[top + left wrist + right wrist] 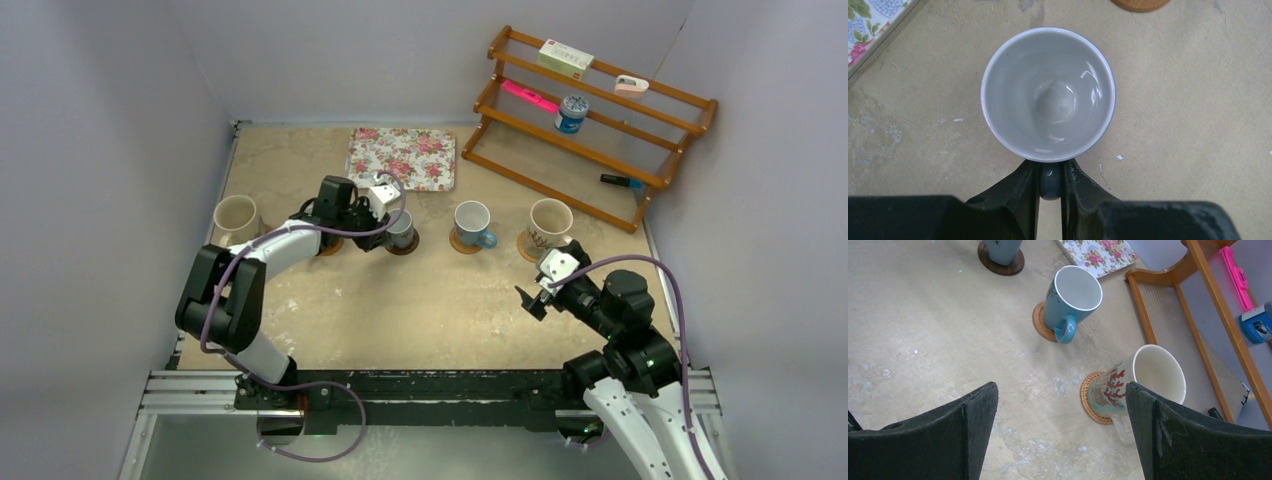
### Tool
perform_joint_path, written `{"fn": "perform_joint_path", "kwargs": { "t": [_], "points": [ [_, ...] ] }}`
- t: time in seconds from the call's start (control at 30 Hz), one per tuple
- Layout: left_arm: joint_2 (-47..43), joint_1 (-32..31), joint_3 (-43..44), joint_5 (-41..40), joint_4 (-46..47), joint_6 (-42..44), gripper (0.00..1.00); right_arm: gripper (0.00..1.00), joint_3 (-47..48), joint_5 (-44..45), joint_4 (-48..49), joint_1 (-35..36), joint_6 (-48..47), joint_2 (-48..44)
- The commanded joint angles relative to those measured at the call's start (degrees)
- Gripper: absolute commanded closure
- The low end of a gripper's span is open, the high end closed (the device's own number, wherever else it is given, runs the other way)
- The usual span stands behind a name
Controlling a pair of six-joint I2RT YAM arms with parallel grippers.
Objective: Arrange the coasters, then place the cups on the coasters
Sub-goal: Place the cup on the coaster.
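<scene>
Left gripper clamped on handle of small grey-blue mug; mug straight ahead of jaws, over dark brown coaster, seating unclear; right gripper spread wide, empty, well apart.

— Which mugs are on coasters?
— Three, upright in a row. The small grey-blue mug is on the dark brown coaster. The light blue mug is on a smooth tan coaster, handle toward the near right. The cream coral-print mug is on a woven coaster.
— And the others?
— Another cream mug stands upright at the far left, well apart. An orange coaster shows partly, just left of the grey-blue one.
</scene>
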Motion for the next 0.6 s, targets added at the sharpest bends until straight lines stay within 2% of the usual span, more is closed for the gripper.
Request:
{"fn": "perform_joint_path", "kwargs": {
  "t": [0.0, 0.33, 0.57],
  "points": [
    [-2.56, 0.15, -1.54, -0.86, 3.24, -0.45, 1.0, 0.01, -0.29, -1.05, 0.05, 0.01, -0.56, -0.38],
    [-5.9, -0.95, -3.34, -2.5, 4.94, 0.62, 1.0, 0.01, -0.27, -1.09, 0.06, -0.02, -0.51, -0.36],
    [-5.02, -1.27, -3.19, -1.71, 5.17, 0.57, 0.96, 0.01, -0.22, -1.09, 0.07, 0.03, -0.59, -0.45]
  ]
}}
